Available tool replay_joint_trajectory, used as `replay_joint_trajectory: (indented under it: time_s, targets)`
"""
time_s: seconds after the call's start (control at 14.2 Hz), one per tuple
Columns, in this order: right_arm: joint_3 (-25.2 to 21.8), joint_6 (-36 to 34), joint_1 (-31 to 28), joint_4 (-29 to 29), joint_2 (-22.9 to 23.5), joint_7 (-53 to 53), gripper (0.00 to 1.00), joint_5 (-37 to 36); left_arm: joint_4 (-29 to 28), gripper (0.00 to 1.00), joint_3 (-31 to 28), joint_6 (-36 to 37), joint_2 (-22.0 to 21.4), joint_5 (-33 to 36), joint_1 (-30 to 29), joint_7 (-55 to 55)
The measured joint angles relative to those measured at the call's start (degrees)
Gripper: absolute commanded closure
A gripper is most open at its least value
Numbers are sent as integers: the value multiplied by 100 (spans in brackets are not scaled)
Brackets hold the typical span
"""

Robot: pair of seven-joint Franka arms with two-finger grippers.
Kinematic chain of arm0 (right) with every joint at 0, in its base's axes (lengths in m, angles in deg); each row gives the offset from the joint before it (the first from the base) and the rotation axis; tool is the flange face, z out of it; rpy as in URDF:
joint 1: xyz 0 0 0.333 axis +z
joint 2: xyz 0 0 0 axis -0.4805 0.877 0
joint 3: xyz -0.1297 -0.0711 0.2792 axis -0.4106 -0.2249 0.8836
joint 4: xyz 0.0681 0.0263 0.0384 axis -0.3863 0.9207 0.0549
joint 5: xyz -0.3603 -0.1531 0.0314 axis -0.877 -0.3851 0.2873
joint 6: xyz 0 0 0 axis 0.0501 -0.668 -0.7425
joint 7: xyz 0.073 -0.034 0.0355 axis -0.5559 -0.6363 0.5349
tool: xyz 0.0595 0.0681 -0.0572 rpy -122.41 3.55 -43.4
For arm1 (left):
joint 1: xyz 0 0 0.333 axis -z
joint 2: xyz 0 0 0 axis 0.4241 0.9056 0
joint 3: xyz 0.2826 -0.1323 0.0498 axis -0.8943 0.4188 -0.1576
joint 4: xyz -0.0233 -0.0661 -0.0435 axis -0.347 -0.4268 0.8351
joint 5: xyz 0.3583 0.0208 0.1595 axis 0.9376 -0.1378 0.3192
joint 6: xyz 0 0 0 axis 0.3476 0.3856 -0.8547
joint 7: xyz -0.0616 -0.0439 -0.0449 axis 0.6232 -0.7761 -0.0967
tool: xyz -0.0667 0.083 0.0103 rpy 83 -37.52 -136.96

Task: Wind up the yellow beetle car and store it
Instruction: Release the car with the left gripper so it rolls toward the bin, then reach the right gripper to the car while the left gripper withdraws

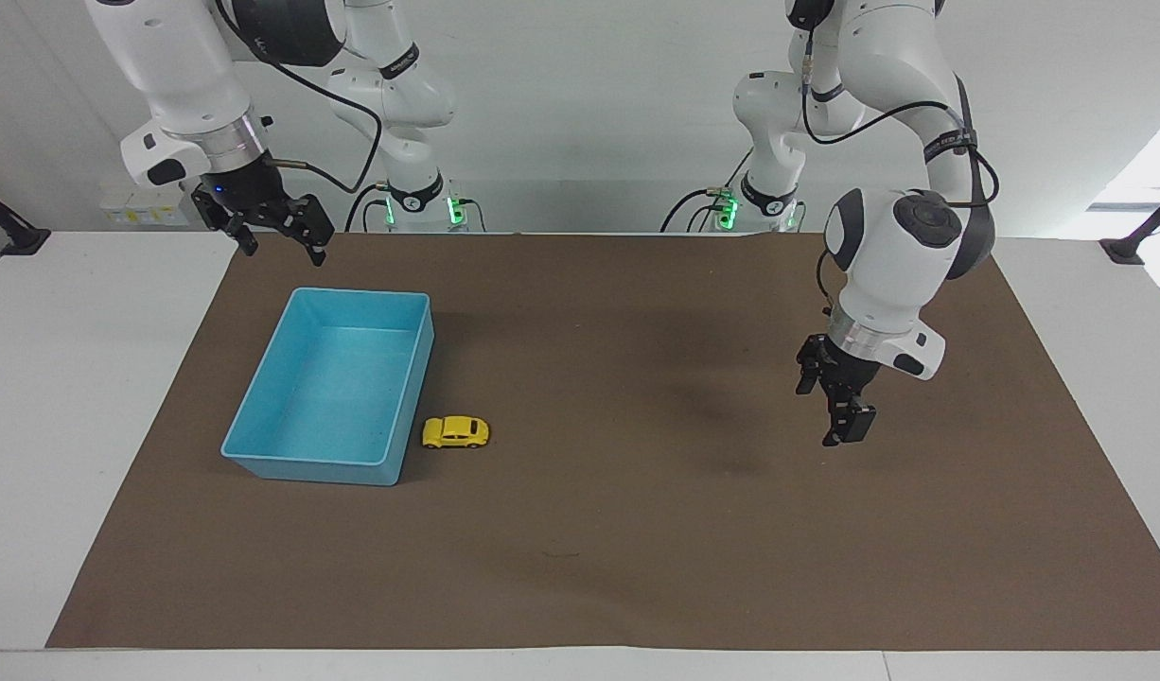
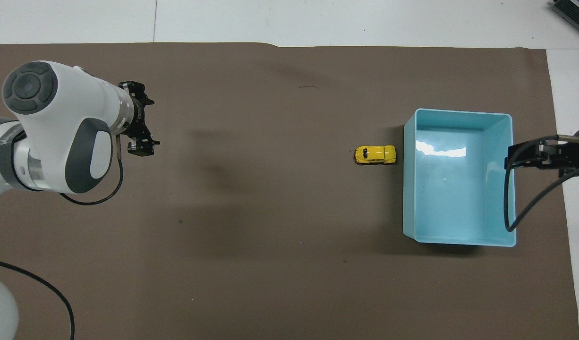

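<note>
The yellow beetle car (image 1: 456, 432) (image 2: 375, 154) stands on its wheels on the brown mat. It sits right beside the light-blue bin (image 1: 307, 467) (image 2: 407, 198), at the wall that faces the left arm's end, and nothing holds it. My left gripper (image 1: 832, 409) (image 2: 142, 119) hangs open and empty above the mat toward the left arm's end, well away from the car. My right gripper (image 1: 281, 248) (image 2: 510, 159) is raised and open over the bin's rim at the right arm's end, holding nothing.
The brown mat (image 1: 637, 530) covers most of the white table (image 1: 60, 378). The bin holds nothing. A black cable (image 2: 530, 203) loops from the right gripper over the bin's corner.
</note>
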Motion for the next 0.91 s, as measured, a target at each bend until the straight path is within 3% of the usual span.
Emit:
replay_joint_trajectory:
  time_s: [0.21,0.42,0.91]
  targets:
    - [29,340,107,274,-60,-177,0,31,199,0,-14,23,-125,5,-1,-166]
    - [35,637,316,456,-35,-805,0,32,230,0,-38,403,-407,10,-4,-1162]
    - [44,1002,799,569,189,-2990,0,34,284,0,-54,621,-609,10,-6,-3131]
